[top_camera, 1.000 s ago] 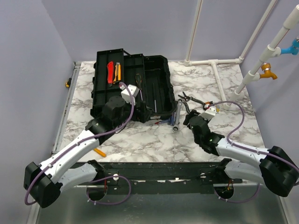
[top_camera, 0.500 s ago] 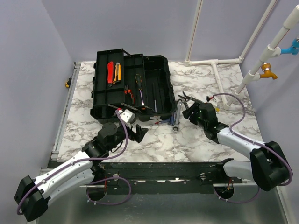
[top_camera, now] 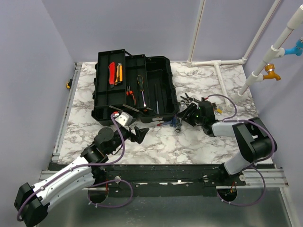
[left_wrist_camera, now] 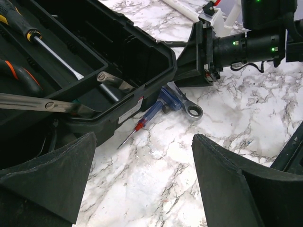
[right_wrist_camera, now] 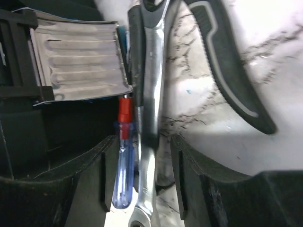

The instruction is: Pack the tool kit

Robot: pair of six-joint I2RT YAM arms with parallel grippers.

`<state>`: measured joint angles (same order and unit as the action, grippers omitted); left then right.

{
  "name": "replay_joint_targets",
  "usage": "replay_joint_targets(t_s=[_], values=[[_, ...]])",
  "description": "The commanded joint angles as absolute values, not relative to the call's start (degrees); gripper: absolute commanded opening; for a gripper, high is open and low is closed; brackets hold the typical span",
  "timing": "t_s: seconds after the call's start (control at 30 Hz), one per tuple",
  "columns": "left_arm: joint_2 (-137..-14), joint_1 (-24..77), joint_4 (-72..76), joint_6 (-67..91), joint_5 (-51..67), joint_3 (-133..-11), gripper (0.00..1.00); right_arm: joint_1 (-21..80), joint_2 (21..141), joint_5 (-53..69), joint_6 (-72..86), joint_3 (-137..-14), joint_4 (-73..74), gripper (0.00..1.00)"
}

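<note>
The black toolbox lies open at the back left, with a screwdriver and orange-handled pliers in its tray. A silver wrench and a blue-and-red screwdriver lie on the marble by the box's front right corner. In the right wrist view my right gripper is open and low, with the wrench and the blue handle between its fingers and a gap still showing. My left gripper stands wide open over bare marble in front of the box, holding nothing.
Black-handled pliers lie just right of the wrench. Red and orange tools sit in the lid part. White pipes run along the back right. A metal latch plate on the box is close to my right fingers.
My left arm has drawn back from over the toolbox to the marble in front of it. My right gripper has swung left onto the wrench and its jaws have narrowed.
</note>
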<state>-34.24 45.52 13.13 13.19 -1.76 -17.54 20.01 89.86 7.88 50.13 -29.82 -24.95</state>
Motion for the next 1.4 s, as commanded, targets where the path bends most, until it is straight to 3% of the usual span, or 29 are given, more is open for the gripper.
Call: replay_joint_targets(t_s=[0.0,0.1,0.17,0.3,0.37,0.6,1.1,1.37], values=[[-33.45,45.73,14.79,12.48,-3.03,-16.95,0.84,19.64,95.22,13.37,51.59,-30.66,-28.03,0.54],[-33.79,45.71,14.79,12.32,-3.15,-17.05,0.84,19.7,97.37,14.54,51.55,-31.78,-27.95,0.5],[-33.98,45.78,14.77,12.31,-3.15,-17.22,0.84,19.69,98.05,15.09,51.68,-32.29,-27.95,0.41],[-34.19,45.72,14.77,12.24,-3.31,-17.24,0.84,19.67,97.59,14.47,51.74,-32.6,-27.81,0.1],[-34.27,45.72,14.77,12.22,-3.43,-17.23,0.84,19.58,97.1,13.15,51.94,-33.28,-25.91,0.01],[-34.56,45.78,14.59,12.13,-3.6,-17.4,0.84,19.07,90.53,11.47,52.07,-32.5,-21.4,0.01],[-34.63,45.87,14.75,12.04,-3.24,-17.38,0.84,18.8,61.59,-6.08,40.88,-33.9,-2.18,0.01],[-34.03,45.8,15.46,11.95,-3.16,-16.66,0.84,18.85,65.66,3.69,33.4,-50.74,4.67,0.01]])
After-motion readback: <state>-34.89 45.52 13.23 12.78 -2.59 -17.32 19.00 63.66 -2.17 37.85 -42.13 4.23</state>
